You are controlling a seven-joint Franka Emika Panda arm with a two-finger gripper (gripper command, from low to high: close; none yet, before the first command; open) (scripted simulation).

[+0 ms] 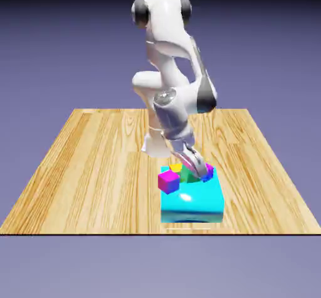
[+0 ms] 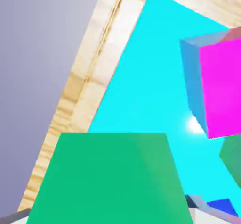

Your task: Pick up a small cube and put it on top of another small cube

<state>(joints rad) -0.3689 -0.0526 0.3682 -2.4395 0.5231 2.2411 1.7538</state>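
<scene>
Fingers pinch the small green cube (image 2: 108, 178), a matte flat-faced block filling the hand view's lower half between the gripper (image 1: 199, 172) tips; beneath lies the glossy cyan block (image 1: 192, 197), bearing a magenta cube (image 1: 168, 180), on grained wooden table (image 1: 88, 159)

Backdrop: plain blue-violet wall (image 1: 56, 46) on all sides of the wooden table, darker toward the top edge.
Table: flat light-brown wood-plank tabletop (image 1: 81, 165), grain running lengthwise, dark thin front edge.
Light: even and soft, brightest on the table's middle.
Hand view: table edge (image 2: 80, 91) against the same backdrop.
</scene>
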